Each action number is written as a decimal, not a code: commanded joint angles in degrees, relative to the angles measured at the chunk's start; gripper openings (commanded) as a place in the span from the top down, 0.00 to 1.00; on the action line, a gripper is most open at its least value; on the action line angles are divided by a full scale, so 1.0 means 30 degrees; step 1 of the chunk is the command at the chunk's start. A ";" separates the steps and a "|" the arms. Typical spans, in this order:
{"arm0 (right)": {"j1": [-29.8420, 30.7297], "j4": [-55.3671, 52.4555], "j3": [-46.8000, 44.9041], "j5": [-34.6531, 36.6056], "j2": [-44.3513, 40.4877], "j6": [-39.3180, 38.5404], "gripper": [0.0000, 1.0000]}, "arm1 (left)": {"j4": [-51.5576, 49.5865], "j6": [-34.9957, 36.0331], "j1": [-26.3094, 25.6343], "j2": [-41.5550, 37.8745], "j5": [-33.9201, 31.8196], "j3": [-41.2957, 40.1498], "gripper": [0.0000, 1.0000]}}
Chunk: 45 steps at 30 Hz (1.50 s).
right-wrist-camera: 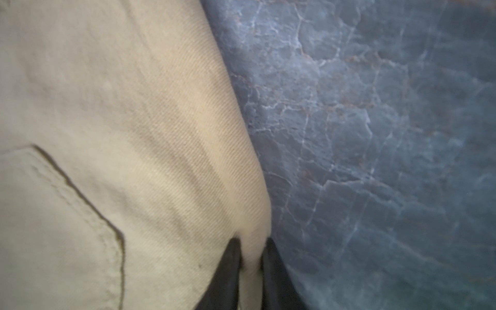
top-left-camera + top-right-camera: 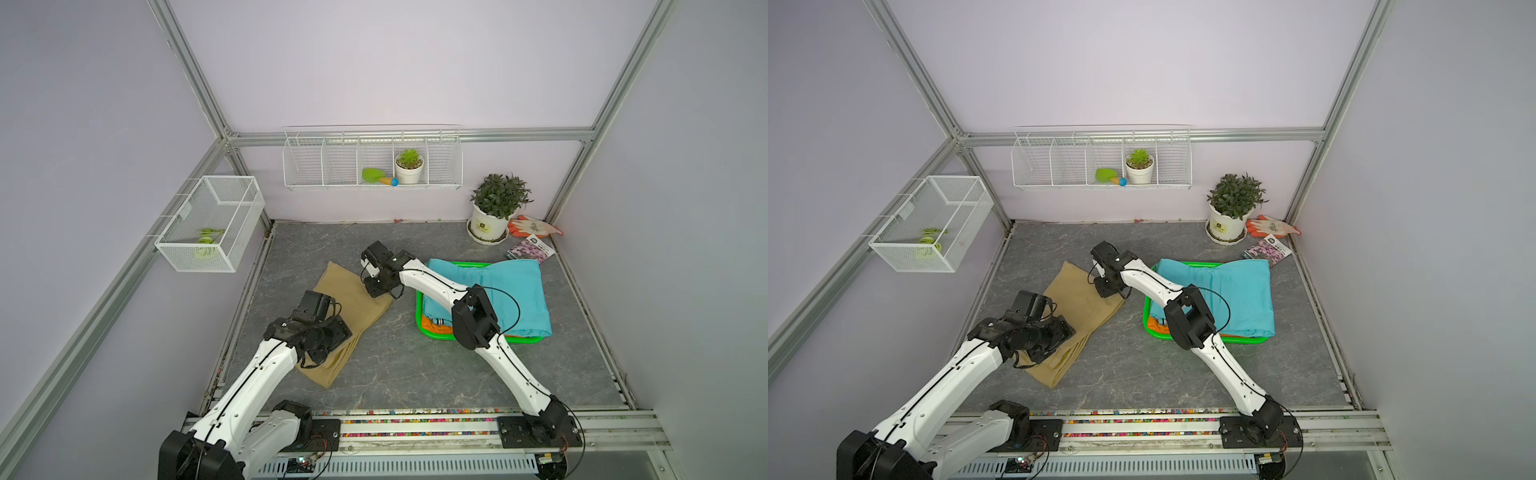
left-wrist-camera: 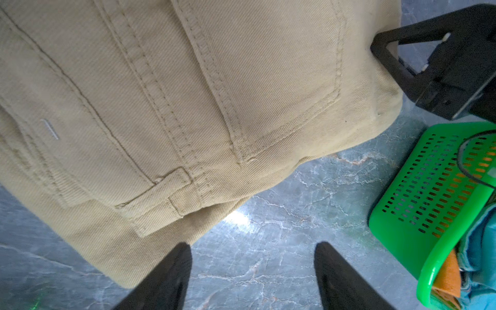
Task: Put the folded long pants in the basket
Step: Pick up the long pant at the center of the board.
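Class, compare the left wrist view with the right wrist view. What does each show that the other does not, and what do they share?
Only the left wrist view: the green basket with orange pants and teal pants inside, and the left gripper, open over the table. Only the right wrist view: a fold of cloth pinched in the right gripper, seen close up. Both: the tan pants lying on the grey marbled table, with the right gripper at their edge.
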 commanded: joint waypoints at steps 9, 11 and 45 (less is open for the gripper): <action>-0.1620 -0.1532 -0.3457 0.4866 -0.3676 0.3607 1.00 | 0.0589 -0.0277 0.0126 0.0608 -0.1079 -0.0382 0.21; -0.1626 -0.0466 -0.5025 0.4189 -0.4297 0.3542 1.00 | 0.0901 -0.0526 0.0222 0.0884 -0.1459 -0.0564 0.20; -0.1048 0.1339 -0.7499 0.1071 -0.5891 0.2816 1.00 | 0.3126 0.0083 0.4703 0.4644 -0.3377 -0.0751 0.96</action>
